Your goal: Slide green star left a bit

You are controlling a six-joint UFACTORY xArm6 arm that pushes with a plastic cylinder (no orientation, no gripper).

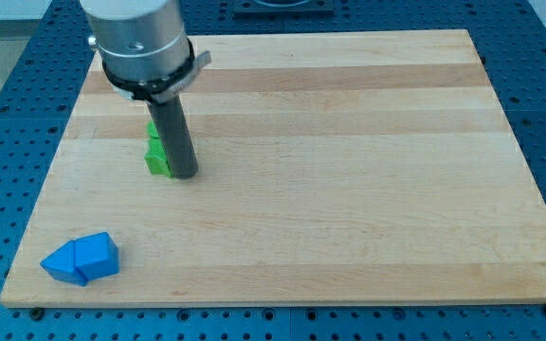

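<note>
A green star block (156,152) lies on the wooden board (349,189) at the view's upper left, partly hidden behind my rod. My tip (185,174) rests on the board right against the star's right side, at its lower edge. The rod rises from there to the grey arm body at the view's top left.
Two blue blocks (82,259) lie pressed together near the board's bottom left corner. The board's left edge runs close to the star's left. A blue perforated table surrounds the board.
</note>
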